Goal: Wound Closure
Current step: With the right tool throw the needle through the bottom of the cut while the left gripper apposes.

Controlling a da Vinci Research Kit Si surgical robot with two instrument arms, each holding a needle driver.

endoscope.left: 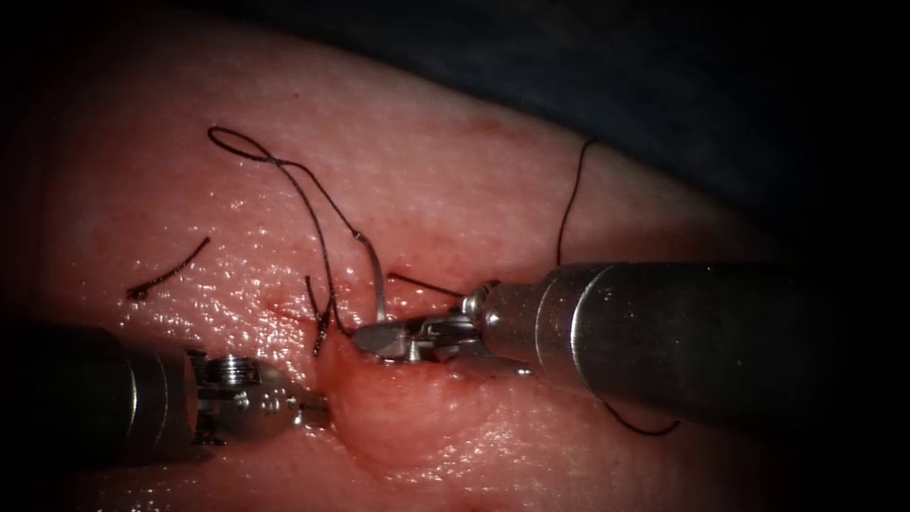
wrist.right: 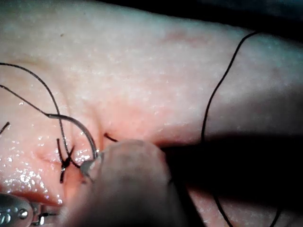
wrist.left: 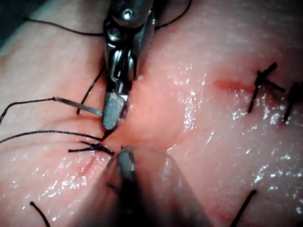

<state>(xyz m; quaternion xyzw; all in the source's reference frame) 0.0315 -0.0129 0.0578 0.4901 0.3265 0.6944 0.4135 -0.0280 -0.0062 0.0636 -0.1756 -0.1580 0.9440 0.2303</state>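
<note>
My right tool (endoscope.left: 379, 339) comes in from the right, its jaws shut on the curved needle (endoscope.left: 379, 284) at the open part of the cut (endoscope.left: 327, 365). The needle's rear half arcs upward from the jaws; its tip is hidden under them, so I cannot tell whether it is in the tissue. Black thread (endoscope.left: 303, 185) runs from the needle's tail up to a loop. My left tool (endoscope.left: 315, 412) presses its tip against the tissue (endoscope.left: 427, 190) just below the cut. The needle (wrist.left: 78, 108) and the right tool's jaws also appear in the left wrist view, and the needle (wrist.right: 78, 125) in the right wrist view.
A tied stitch with short ends (endoscope.left: 322, 327) sits just left of the right tool's jaws. Another tied stitch lies on the tissue further left. More thread (endoscope.left: 569, 204) trails behind the right shaft. Older stitches (wrist.left: 265, 85) lie along the closed cut.
</note>
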